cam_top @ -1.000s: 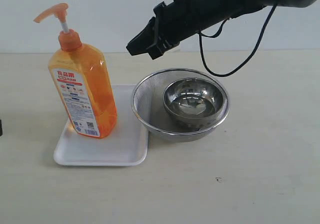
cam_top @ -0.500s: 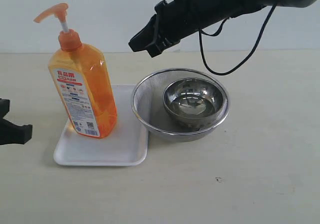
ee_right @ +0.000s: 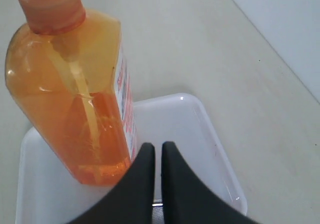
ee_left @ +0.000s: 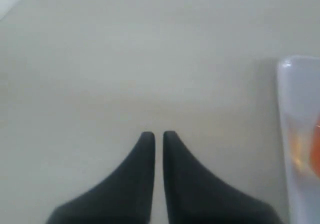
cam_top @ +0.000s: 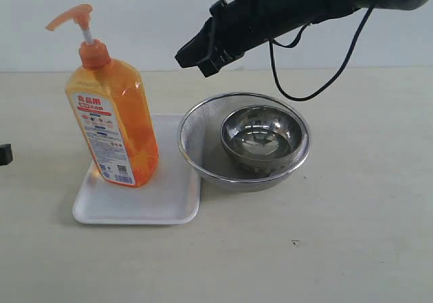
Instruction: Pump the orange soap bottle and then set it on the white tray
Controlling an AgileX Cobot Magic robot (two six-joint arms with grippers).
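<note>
Orange soap bottle (cam_top: 115, 130) stood upright at the left of the exterior frame, its base on the white tray (cam_top: 159, 205), toward the tray's far left part. Its pump head was raised on the white stem, spout pointing to the frame's left. Just right of the tray, touching or nearly so, sat a mesh strainer (cam_top: 195, 137) with a steel bowl (cam_top: 260, 137) inside it.

The right tool (cam_top: 181, 58) hung in the upper middle of the frame, above the gap between bottle and strainer, touching nothing. Its fingers were pressed together and empty, and its wrist view looked down on the bottle's shoulder and the tray. The left tool (ee_left: 154, 134) was also pressed together and empty, low over the bare surface (cam_top: 338, 235) with only the tray's edge at the side of its view.

The placing looked met; whether the pump had been worked could not be told. The risk lay in pressing it. The orange soap bottle was tall and narrow-footed, and nothing held it. A push landing out on the spout rather than over the stem could tip it away from the strainer or skid the light tray. A closed tip could also slip off the sloped head.
</note>
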